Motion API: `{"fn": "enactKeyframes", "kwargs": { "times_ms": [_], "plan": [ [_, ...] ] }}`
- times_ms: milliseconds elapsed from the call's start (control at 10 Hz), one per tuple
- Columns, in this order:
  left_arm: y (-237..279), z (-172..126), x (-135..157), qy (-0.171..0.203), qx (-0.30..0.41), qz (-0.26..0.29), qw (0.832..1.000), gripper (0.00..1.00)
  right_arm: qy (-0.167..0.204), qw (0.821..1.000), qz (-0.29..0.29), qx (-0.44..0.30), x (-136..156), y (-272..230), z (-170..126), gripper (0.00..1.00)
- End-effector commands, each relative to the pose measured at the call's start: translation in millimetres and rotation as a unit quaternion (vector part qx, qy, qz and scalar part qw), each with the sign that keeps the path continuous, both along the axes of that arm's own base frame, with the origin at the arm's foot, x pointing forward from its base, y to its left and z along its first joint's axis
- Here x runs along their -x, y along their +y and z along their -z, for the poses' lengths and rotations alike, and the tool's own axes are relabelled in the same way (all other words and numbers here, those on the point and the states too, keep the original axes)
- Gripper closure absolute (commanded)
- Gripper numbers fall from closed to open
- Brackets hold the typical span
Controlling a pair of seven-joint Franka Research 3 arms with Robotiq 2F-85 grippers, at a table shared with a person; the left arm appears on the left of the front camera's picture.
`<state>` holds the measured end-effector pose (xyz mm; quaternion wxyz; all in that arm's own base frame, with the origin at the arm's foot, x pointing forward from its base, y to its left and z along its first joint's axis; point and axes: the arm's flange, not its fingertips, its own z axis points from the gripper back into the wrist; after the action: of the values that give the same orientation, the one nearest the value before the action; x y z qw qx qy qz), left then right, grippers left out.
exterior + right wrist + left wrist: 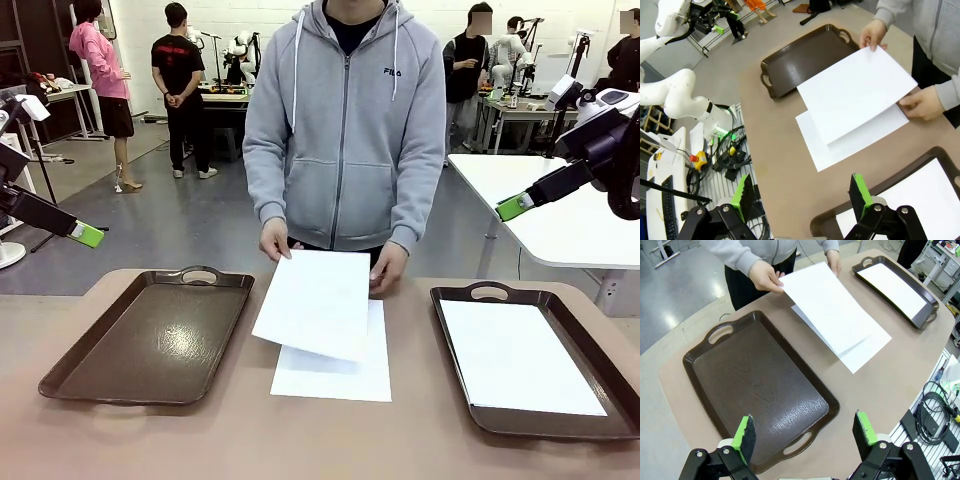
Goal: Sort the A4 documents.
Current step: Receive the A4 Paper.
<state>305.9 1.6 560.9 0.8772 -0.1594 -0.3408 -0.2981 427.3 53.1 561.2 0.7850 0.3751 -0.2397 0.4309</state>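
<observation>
The person across the table lifts one white A4 document (315, 300) by its far edge with both hands (274, 241), over another A4 document (335, 372) lying flat at mid-table. Another sheet (515, 355) lies in the right brown tray (456, 300). The left brown tray (60, 385) holds nothing. My left gripper (88, 235) hangs open, high above the table's left end; its wrist view looks down past the open left gripper (805, 427) onto the empty tray (700, 352). My right gripper (515, 207) is raised at the right, and the right gripper (801, 192) is open too.
Bare tabletop (240, 430) runs along the near edge in front of the trays. A white table (560, 220) stands behind at the right. Cables and control gear (720, 155) lie beside the table on the robot's side. People stand far off.
</observation>
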Motion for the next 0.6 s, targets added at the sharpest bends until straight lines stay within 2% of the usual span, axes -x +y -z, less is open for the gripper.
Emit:
{"fn": "enactKeyframes", "kwargs": {
  "times_ms": [0, 500],
  "plan": [
    [-0.2, 0.7, -0.7, 0.000, -0.001, -0.001, 1.000, 0.00, -0.003, 1.000, -0.002, -0.003, -0.9, 0.0, 0.0, 0.01],
    [-0.2, 0.7, -0.7, 0.000, -0.001, -0.001, 1.000, 0.00, -0.003, 1.000, -0.002, -0.003, -0.9, 0.0, 0.0, 0.01]
  ]
}}
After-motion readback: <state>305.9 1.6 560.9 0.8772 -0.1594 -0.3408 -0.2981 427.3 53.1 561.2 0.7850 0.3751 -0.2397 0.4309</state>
